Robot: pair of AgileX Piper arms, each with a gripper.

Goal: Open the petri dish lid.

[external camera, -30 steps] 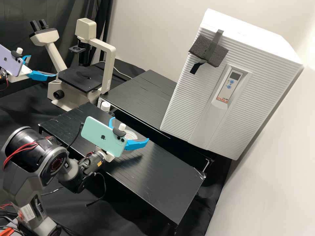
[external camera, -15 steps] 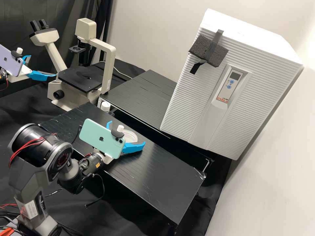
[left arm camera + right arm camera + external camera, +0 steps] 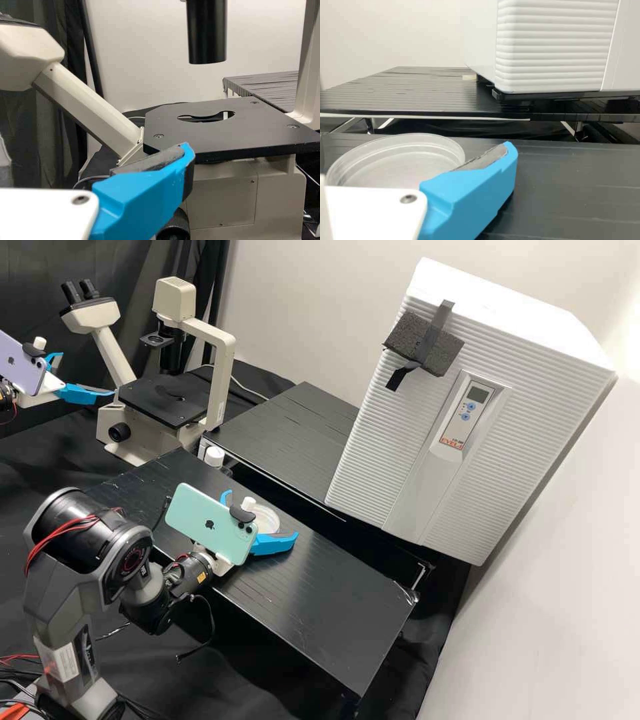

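Note:
In the high view my right gripper (image 3: 261, 514) stands open low over the near black shelf, its two blue fingers on either side of the round clear petri dish (image 3: 268, 520). In the right wrist view the shallow dish (image 3: 395, 162) lies flat on the shelf, and my right gripper (image 3: 467, 195) shows one finger beside it, overlapping its rim in the picture. I cannot tell the lid apart from the base. My left gripper (image 3: 87, 375) is open and empty by the microscope; in the left wrist view one finger of the left gripper (image 3: 145, 195) stands before the stage.
The dish's black shelf (image 3: 320, 597) stands in front of a second black shelf (image 3: 287, 433). A white ribbed incubator (image 3: 467, 420) rises at the back right. The microscope stage (image 3: 163, 400) is at the back left, with a white-capped bottle (image 3: 214, 457) nearby.
My right gripper has shifted slightly toward the near side and lower in the high view, its fingers still apart. More of the dish now shows. My left gripper has kept still.

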